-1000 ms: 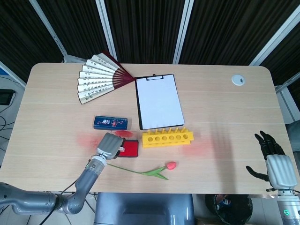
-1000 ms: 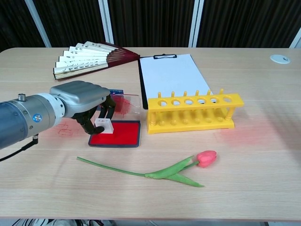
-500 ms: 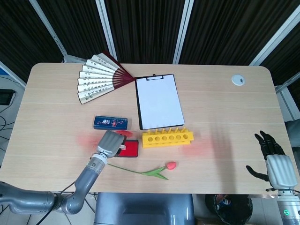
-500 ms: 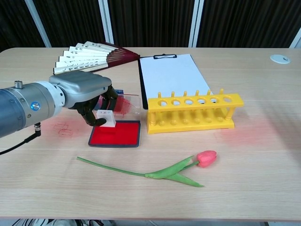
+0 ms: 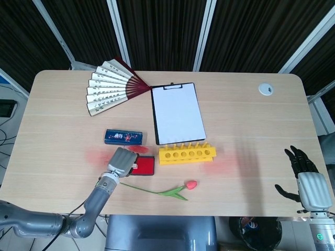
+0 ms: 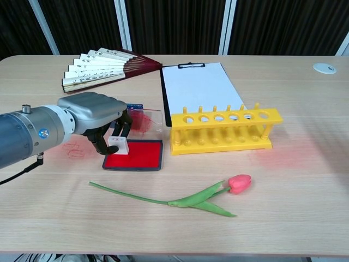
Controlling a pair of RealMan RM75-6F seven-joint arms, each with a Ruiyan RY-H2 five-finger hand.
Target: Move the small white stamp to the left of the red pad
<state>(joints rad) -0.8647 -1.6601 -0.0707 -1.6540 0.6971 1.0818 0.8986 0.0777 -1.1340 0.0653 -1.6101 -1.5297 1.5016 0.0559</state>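
The small white stamp (image 6: 118,145) is held between the fingers of my left hand (image 6: 97,116), just above the left end of the red pad (image 6: 136,155). In the head view the left hand (image 5: 121,162) covers the stamp and the left part of the red pad (image 5: 145,166). My right hand (image 5: 307,182) hangs over the table's right front corner with its fingers spread and nothing in it.
A yellow tube rack (image 6: 223,128) stands right of the pad. A tulip (image 6: 192,197) lies in front of it. A blue box (image 5: 123,137) sits behind the pad, with a clipboard (image 5: 177,112), a folding fan (image 5: 111,85) and a white disc (image 5: 266,89) further back.
My left hand with the stamp rose and drifted right half a second ago, and has now come back down and left over the pad's left end. The right hand has not moved.
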